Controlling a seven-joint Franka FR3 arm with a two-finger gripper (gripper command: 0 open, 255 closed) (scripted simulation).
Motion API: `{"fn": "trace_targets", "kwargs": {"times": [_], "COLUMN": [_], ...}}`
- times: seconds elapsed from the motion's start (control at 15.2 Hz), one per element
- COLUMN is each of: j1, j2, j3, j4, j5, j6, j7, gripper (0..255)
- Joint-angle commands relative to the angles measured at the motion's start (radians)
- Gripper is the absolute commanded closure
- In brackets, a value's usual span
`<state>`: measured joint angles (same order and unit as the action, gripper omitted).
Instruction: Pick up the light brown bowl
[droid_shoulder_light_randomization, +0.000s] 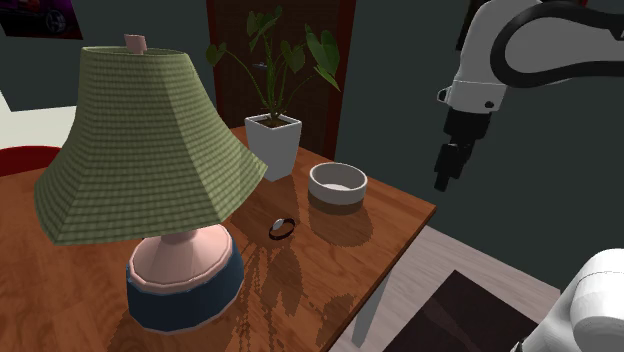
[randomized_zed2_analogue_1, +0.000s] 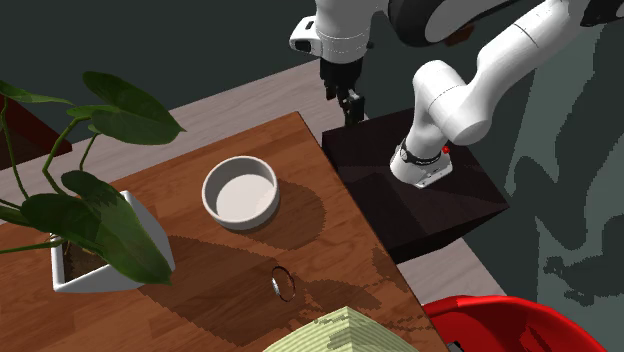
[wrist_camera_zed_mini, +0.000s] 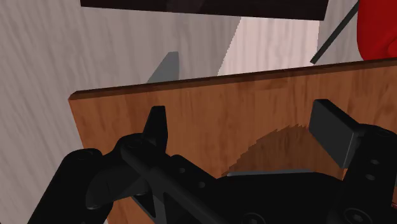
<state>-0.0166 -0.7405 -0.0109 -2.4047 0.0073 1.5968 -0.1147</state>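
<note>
— Where's the bowl?
— The pale bowl (droid_shoulder_light_randomization: 337, 183) stands upright on the table (droid_shoulder_light_randomization: 385, 235), near its corner, close to the potted plant (droid_shoulder_light_randomization: 273, 143)
— And the pincer (droid_shoulder_light_randomization: 443, 180)?
— Open, empty, up over the table's edge, well apart from the bowl

Lamp (droid_shoulder_light_randomization: 140, 160), potted plant (droid_shoulder_light_randomization: 274, 140), small ring (droid_shoulder_light_randomization: 282, 227) — one wooden table (droid_shoulder_light_randomization: 60, 290)

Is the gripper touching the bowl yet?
Apart. In the second exterior view the open gripper hangs in the air off to one side of the bowl, with a plain gap between them.
</note>
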Motion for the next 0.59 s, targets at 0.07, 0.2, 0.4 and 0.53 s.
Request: {"fn": "trace_targets", "kwargs": {"times": [0.07,0.2,0.4,0.53], "j1": [0.000,0.000,-0.001,-0.001], "j2": [0.040,0.122,0.243,0.324], "j3": [0.000,0.001,0.001,0.001], "j4": [0.017,0.055,0.121,0.172], "j5": [0.000,-0.001,-0.003,-0.004], "j6": [0.023,0.067,0.122,0.152], "j7": [0.000,0.001,0.003,0.004], "gripper": [0,0,0,0]}}
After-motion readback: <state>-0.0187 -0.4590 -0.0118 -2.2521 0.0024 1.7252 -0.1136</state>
